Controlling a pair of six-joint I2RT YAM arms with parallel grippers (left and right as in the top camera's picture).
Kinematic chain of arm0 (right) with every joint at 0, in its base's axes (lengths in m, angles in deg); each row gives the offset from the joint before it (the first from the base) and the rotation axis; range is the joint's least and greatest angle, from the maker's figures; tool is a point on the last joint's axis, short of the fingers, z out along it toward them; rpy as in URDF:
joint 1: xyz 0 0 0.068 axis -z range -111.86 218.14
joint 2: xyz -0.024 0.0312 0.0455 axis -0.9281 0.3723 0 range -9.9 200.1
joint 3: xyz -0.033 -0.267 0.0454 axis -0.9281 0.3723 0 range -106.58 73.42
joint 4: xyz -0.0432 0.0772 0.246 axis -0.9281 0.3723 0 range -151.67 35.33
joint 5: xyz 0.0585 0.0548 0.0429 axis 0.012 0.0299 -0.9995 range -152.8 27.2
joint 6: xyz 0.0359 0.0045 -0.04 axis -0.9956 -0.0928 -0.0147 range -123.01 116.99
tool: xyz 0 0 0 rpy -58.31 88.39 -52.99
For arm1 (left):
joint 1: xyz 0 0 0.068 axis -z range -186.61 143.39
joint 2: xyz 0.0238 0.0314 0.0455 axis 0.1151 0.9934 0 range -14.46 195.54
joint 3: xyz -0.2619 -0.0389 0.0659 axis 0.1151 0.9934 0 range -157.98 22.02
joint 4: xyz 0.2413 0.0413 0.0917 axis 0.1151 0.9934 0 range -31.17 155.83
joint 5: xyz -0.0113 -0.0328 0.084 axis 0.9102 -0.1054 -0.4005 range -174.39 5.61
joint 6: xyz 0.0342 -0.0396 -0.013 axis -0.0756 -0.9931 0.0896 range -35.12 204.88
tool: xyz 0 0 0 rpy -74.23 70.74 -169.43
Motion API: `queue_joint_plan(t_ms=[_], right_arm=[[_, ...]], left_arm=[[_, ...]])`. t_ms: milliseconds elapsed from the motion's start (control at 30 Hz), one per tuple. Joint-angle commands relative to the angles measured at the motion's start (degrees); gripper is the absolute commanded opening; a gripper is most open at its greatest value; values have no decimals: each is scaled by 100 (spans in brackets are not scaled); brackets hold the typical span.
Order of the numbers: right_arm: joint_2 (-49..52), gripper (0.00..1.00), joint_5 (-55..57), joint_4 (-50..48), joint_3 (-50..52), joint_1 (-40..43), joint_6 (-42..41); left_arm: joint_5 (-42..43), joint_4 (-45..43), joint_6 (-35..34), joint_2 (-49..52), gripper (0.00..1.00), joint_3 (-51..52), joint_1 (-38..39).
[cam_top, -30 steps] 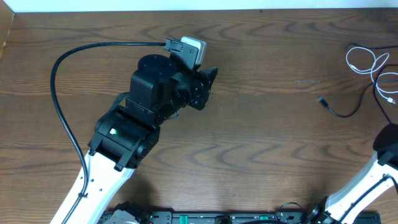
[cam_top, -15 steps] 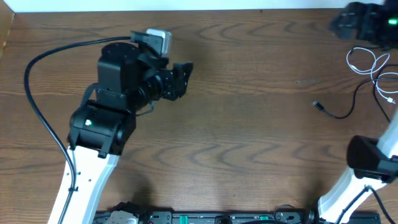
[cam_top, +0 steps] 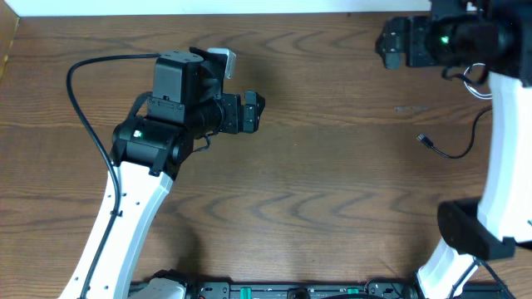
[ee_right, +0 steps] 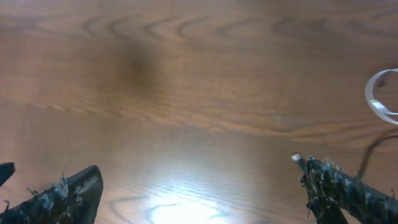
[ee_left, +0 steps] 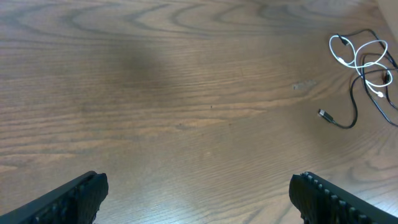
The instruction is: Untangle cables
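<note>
The cables lie at the table's far right. The white cable [ee_left: 357, 52] is looped, and the black cable [ee_left: 349, 109] crosses it and ends in a small plug [ee_left: 323, 114]. From overhead the black cable [cam_top: 455, 153] shows, while the right arm hides most of the white cable [cam_top: 474, 81]. My left gripper [cam_top: 256, 112] hangs open over bare wood left of centre, far from the cables, its fingers [ee_left: 78, 198] wide apart. My right gripper [cam_top: 385, 43] is open near the back edge, left of the cables. A white loop [ee_right: 380, 99] shows at the right edge of its view.
The thick black wire [cam_top: 83, 137] fixed to the left arm arcs over the table's left side. The right arm's white link [cam_top: 503, 158] stands over the right edge. The table's back edge [cam_top: 266, 14] meets a white wall. The arm mounts [cam_top: 291, 291] line the front.
My left gripper has opened wide and its arm has shifted. The right arm has risen and swung left along the back, now over part of the cables.
</note>
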Motion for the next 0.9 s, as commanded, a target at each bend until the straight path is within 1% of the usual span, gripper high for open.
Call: queue_joint_plan(t_ms=[0, 267, 367, 467, 567, 667, 733, 867], right_arm=[[-584, 99, 297, 20, -28, -17, -83], [-1303, 99, 470, 15, -28, -15, 2], [-1427, 99, 616, 15, -31, -15, 2], [-1537, 99, 745, 17, -31, -15, 229], [-1685, 99, 767, 20, -31, -15, 262], [-1891, 99, 1154, 20, -28, -15, 267], [-1928, 99, 1172, 17, -22, -11, 398], [-2315, 99, 1180, -4, 422, -9, 455]], left_arm=[[22, 17, 9, 79, 98, -122, -13], [22, 17, 9, 83, 98, -122, -13], [22, 17, 9, 83, 98, -122, -13], [22, 17, 9, 83, 98, -122, -13], [22, 17, 9, 83, 98, -122, -13], [22, 17, 9, 83, 98, -122, -13], [22, 17, 9, 83, 97, -122, -13], [22, 17, 9, 83, 98, -122, -13]])
